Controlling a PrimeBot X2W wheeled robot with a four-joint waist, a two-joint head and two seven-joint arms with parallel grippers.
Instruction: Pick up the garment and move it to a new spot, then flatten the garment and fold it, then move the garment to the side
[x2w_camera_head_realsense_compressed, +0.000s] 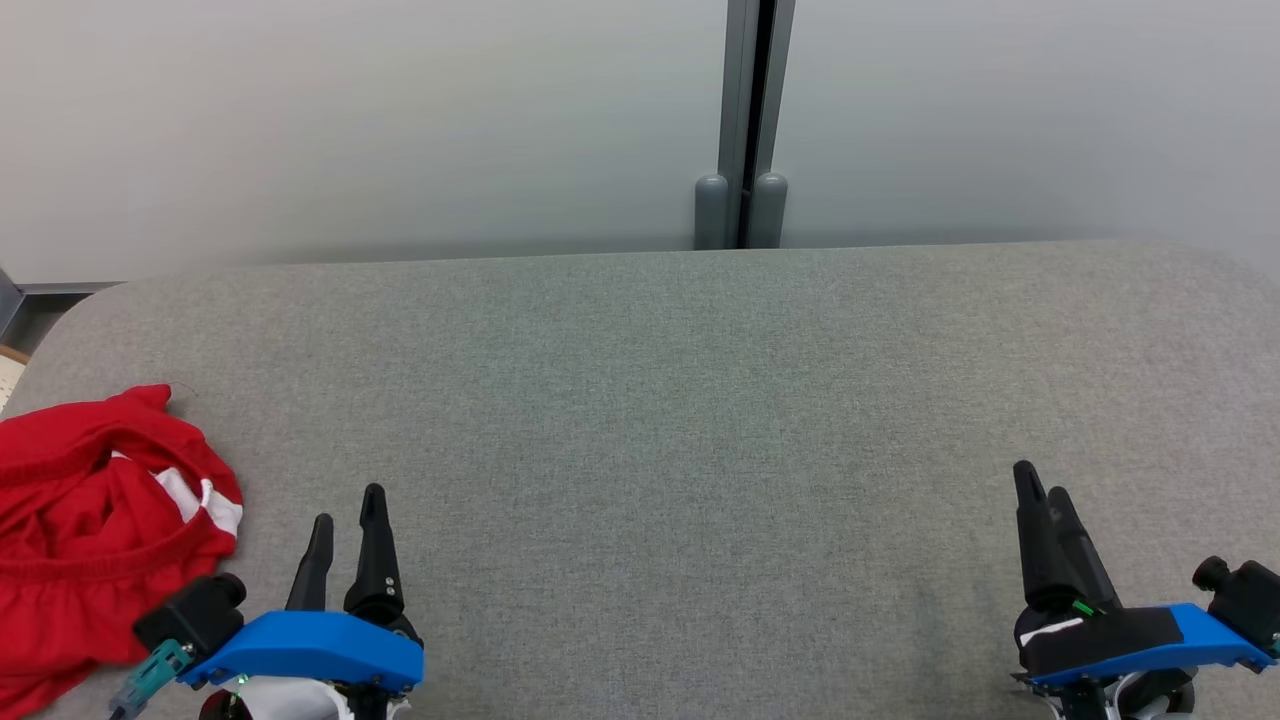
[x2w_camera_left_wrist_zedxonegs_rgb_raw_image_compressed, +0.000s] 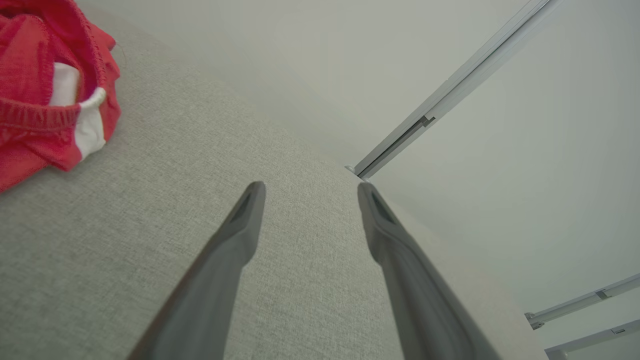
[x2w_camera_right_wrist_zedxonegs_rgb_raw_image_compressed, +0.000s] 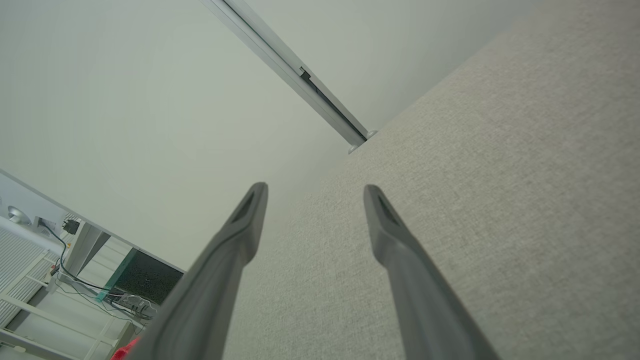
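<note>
The garment (x2w_camera_head_realsense_compressed: 90, 520) is a crumpled red piece with white panels, bunched at the left edge of the grey fabric-covered table (x2w_camera_head_realsense_compressed: 680, 420). The left wrist view has the garment (x2w_camera_left_wrist_zedxonegs_rgb_raw_image_compressed: 45, 90) at its upper left. My left gripper (x2w_camera_head_realsense_compressed: 347, 505) hovers just right of the garment near the front edge, open, its fingers empty and apart from the cloth; in its own view the left gripper (x2w_camera_left_wrist_zedxonegs_rgb_raw_image_compressed: 310, 187) points over bare table. My right gripper (x2w_camera_head_realsense_compressed: 1040, 480) stands open at the lower right, far from the garment, and the right gripper (x2w_camera_right_wrist_zedxonegs_rgb_raw_image_compressed: 314, 189) holds nothing.
A pale partition wall (x2w_camera_head_realsense_compressed: 400, 120) with a grey vertical post (x2w_camera_head_realsense_compressed: 745, 130) rises behind the table's far edge. Off the table's side, the right wrist view catches white shelving and cables (x2w_camera_right_wrist_zedxonegs_rgb_raw_image_compressed: 55, 260) on the floor.
</note>
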